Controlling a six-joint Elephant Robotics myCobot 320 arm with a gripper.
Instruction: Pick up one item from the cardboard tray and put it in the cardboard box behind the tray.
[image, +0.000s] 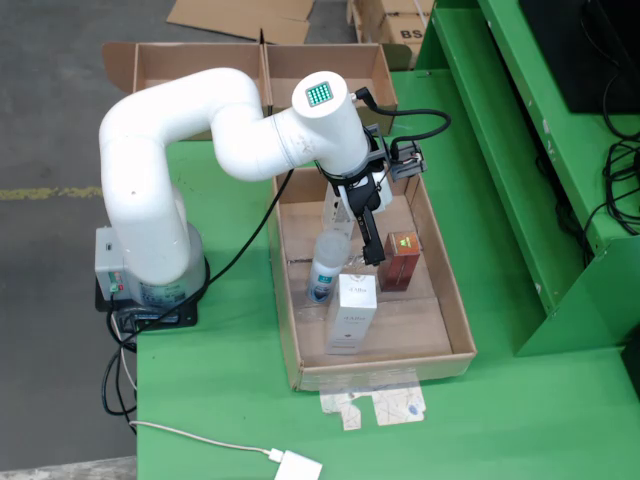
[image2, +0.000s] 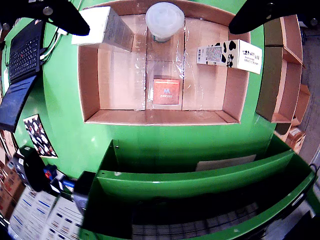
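White arm bends over tray, claw spread, empty.

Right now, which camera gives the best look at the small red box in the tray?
The gripper-mounted view: it looks straight down on the red box, unobstructed, with its top face and printed lettering visible. The fixed view shows the same box from the side, standing upright in the cardboard tray, close beside the gripper, label too small to read.

The white arm bends forward, its gripper pointing down (fingers spread apart, holding nothing).
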